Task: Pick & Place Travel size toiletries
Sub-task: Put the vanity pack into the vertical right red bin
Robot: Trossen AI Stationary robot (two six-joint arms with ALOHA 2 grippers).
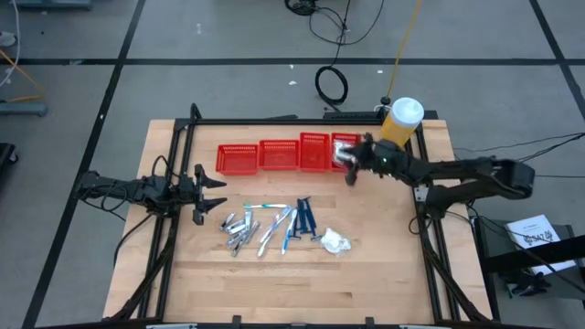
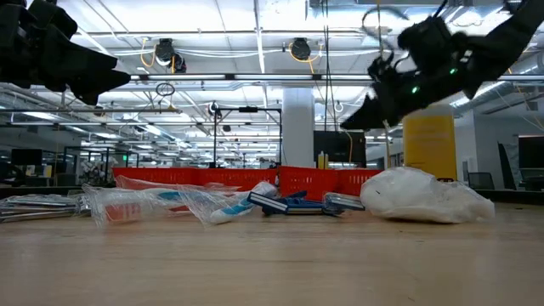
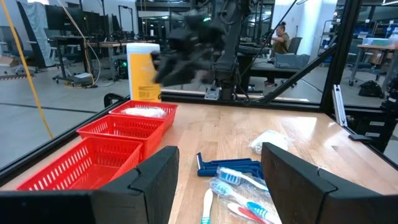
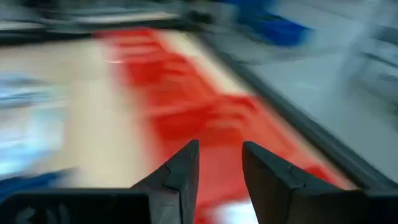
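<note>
Overhead, right gripper (image 1: 352, 169) hangs beside the red baskets (image 1: 274, 156); its wrist view shows fingers parted, empty

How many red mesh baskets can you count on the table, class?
4, side by side in a row along the table's far edge: first, second, third, and fourth, nearest the yellow bottle and partly hidden under the right pincer.
</note>
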